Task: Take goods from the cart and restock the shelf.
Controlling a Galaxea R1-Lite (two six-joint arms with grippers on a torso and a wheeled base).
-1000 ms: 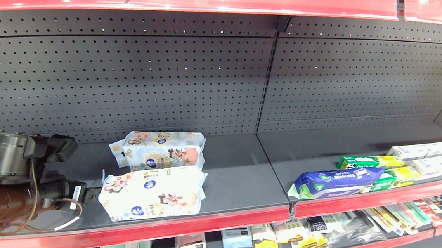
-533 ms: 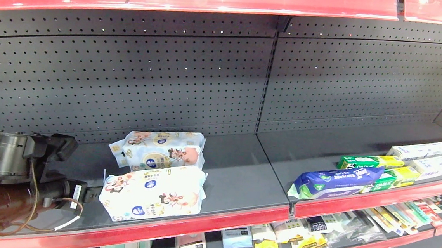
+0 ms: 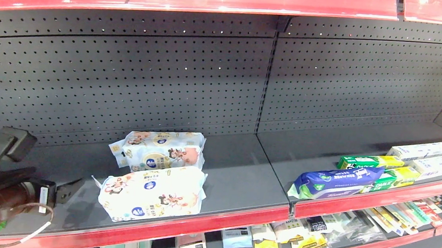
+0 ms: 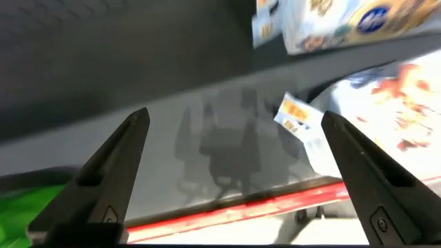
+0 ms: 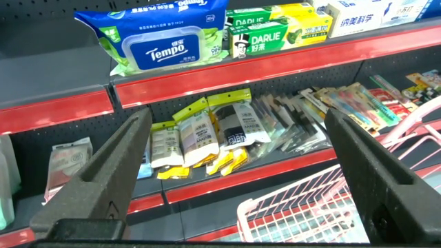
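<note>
Tissue pack [image 3: 152, 193] lies at the shelf [image 3: 240, 180] front, left gripper [image 4: 234, 117] spread empty near it, so placing looks done; next, the equally open right gripper [image 5: 238, 114] likely fetches from the cart [image 5: 303, 207].

The grey shelf [image 3: 241, 172], in 2 bays, has a red front edge. On the left bay, the near cartoon-print pack [image 3: 152, 193] lies at that edge, with the far cartoon-print pack [image 3: 162, 150] touching it behind. On the right bay, a blue wipes pack [image 3: 333, 181] lies near the edge, with green boxes [image 3: 370, 162] and white boxes [image 3: 421, 150] to its right.
</note>
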